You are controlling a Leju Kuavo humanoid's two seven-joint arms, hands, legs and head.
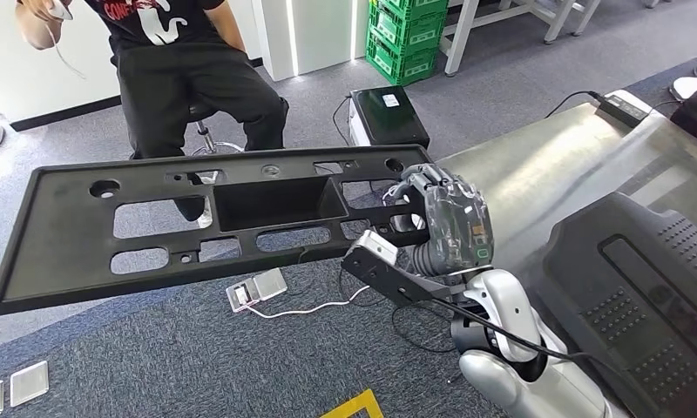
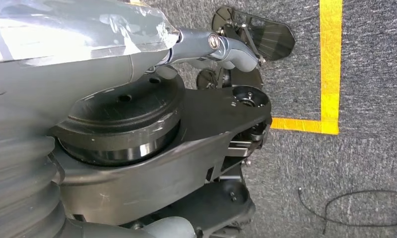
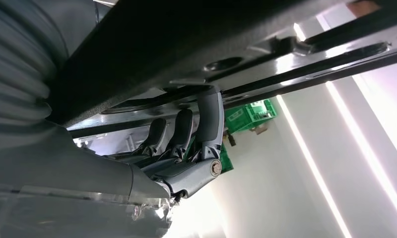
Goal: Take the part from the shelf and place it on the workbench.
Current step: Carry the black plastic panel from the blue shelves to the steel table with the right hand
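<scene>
The part is a long black plastic panel point(image 1: 66, 226) with several cut-outs, and it hangs level above the grey carpet. My right hand point(image 1: 450, 218), wrapped in clear film, grips its right end. In the right wrist view, the dark fingers point(image 3: 209, 119) hook down over the panel's top face. The steel workbench point(image 1: 537, 165) lies just right of the hand, and the panel's right tip reaches its near corner. My left hand point(image 2: 201, 44) hangs over the floor with a finger stretched out and nothing in it.
A person point(image 1: 179, 70) sits on a stool behind the panel. A black box point(image 1: 387, 117) and green crates point(image 1: 406, 35) stand on the floor beyond. A large black moulded part point(image 1: 641, 296) covers the bench's near right. Cables and a small pedal point(image 1: 258, 290) lie under the panel.
</scene>
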